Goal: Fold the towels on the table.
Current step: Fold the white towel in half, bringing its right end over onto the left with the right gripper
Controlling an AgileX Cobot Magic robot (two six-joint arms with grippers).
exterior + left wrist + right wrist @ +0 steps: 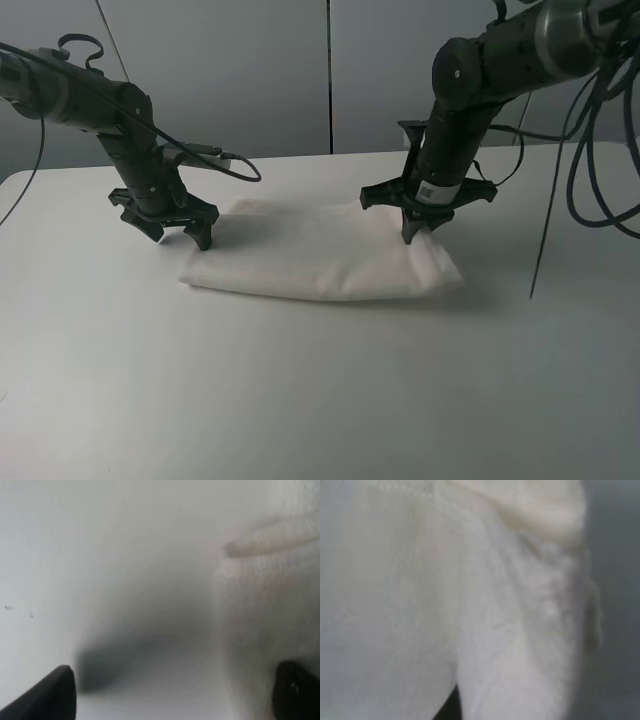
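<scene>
The white terry towel (325, 255) lies folded in a long band on the white table (300, 400). My left gripper (178, 236) is open, hanging just above the table at the towel's left end, with its right finger by the towel's edge. In the left wrist view the gripper (175, 692) shows two spread dark fingertips (52, 692), with the towel's edge (270, 605) beside them. My right gripper (420, 230) is shut on the towel's right part. In the right wrist view the towel (485, 605) fills the picture and hides the fingers; its cloth is bunched into a ridge.
Dark cables (600, 150) hang at the right, past the towel, and one cable (215, 160) loops behind the left arm. A grey wall stands behind the table's far edge (300, 158).
</scene>
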